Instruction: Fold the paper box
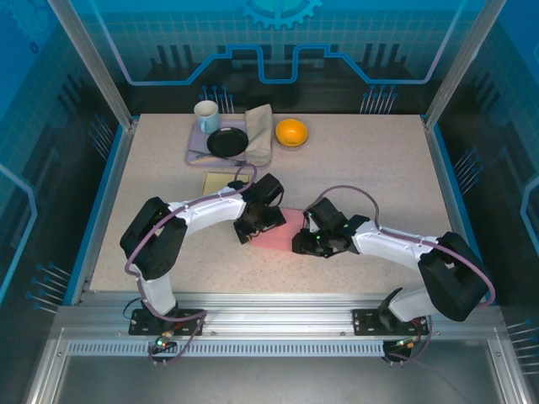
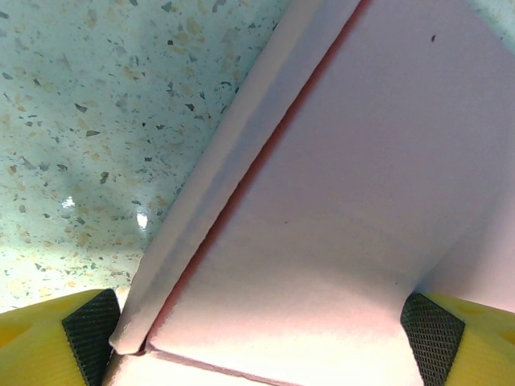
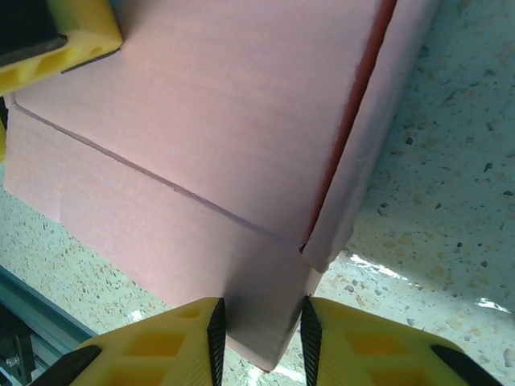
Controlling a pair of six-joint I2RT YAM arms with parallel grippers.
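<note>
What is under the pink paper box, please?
The pink paper box lies on the speckled table, which shows beside its edges. The patch directly beneath is covered by the cardboard, so whether anything lies there cannot be seen.

The box [image 3: 201, 121] is pink card, matt and faintly fibrous, with crisp scored creases. A redder inner face shows along one flap seam. The table [image 1: 370, 168] has a speckled stone-look top, smooth and glossy enough to throw white glints. The fingers [image 3: 153, 354] are yellow moulded plastic with a slight sheen, and their pads [image 2: 433, 336] are black with a fine cross-hatched grain. At the table's far edge the cup [image 1: 206, 116] looks glazed white, the bowl [image 1: 291, 132] is glossy orange and the cloth [image 1: 261, 126] is a soft beige weave. The frame [image 1: 269, 324] is brushed metal.
</note>
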